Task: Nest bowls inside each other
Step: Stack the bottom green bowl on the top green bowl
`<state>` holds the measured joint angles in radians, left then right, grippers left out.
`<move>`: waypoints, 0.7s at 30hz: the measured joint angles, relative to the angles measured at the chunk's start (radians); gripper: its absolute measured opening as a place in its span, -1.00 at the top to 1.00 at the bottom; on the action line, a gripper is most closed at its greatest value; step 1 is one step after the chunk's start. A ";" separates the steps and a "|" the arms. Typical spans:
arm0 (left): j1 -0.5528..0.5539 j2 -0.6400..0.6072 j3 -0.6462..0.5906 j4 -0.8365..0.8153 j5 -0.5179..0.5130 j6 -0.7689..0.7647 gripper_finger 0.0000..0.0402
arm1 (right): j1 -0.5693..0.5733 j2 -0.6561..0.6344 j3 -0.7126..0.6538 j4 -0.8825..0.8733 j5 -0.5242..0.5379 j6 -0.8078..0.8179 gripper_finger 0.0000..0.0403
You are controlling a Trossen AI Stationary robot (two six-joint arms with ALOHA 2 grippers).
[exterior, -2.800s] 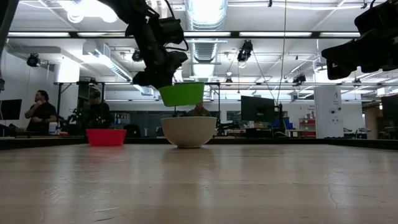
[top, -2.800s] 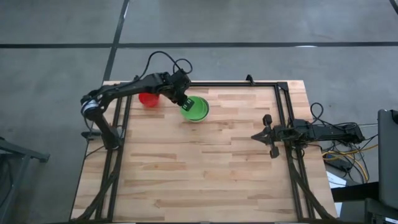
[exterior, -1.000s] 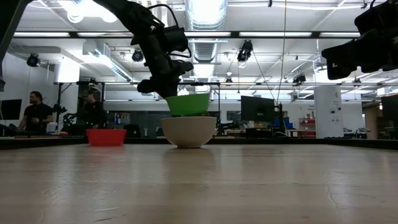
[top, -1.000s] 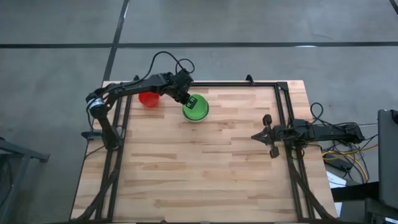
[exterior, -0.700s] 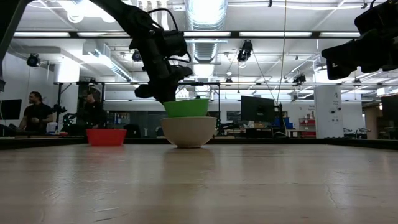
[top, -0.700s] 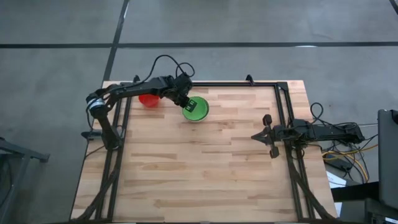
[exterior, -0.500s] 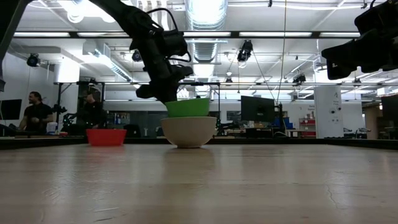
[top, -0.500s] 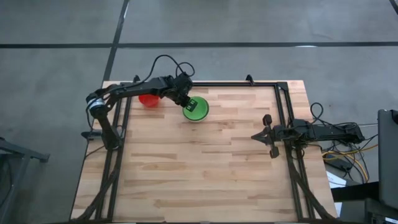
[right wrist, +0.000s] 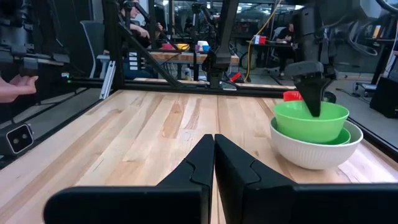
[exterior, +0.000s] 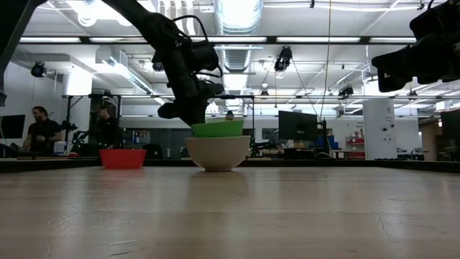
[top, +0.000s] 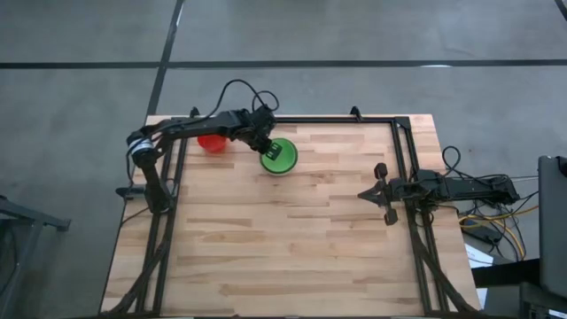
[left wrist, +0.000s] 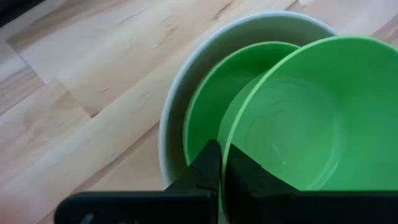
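two green bowls show in your left wrist view, both inside the white bowl. the upper green bowl is tilted and sits partly in the lower green bowl, which lies in the white bowl. your left gripper is clenched on the rim of the upper green bowl, one finger inside and one outside.

from above you see the left gripper at the edge of the green bowl, near the far rim of the table. the red bowl stands alone beside the white bowl, apart from it, partly under the left arm.

from table height you see the upper green bowl high in the white bowl, much of it above the white rim. the left gripper comes down to it from above. the red bowl stands on the table, well apart from the white bowl.

your right gripper waits at the side of the table far from the white bowl, above the wood. its fingers are pressed together and hold nothing. in the right wrist view you see the white bowl with the green bowl in it and the left gripper on its rim.

two persons show in the room behind the table, far behind the red bowl.
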<state>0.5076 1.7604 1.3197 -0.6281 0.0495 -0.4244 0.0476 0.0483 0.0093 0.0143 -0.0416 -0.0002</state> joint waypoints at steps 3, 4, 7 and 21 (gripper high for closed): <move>0.000 0.013 0.000 0.011 0.008 0.000 0.96 | 0.000 0.000 0.000 0.000 0.000 0.000 0.96; 0.000 0.015 0.000 0.015 0.010 0.000 0.96 | 0.000 0.000 0.000 0.000 0.000 0.000 0.96; 0.001 0.022 0.000 0.019 0.012 0.000 0.96 | 0.000 0.000 0.000 0.000 0.000 0.000 0.96; 0.011 0.050 0.000 0.019 -0.002 0.003 0.96 | 0.000 0.000 0.000 0.000 0.000 0.000 0.96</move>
<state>0.5181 1.8103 1.3197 -0.6095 0.0473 -0.4217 0.0476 0.0483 0.0093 0.0143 -0.0416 -0.0003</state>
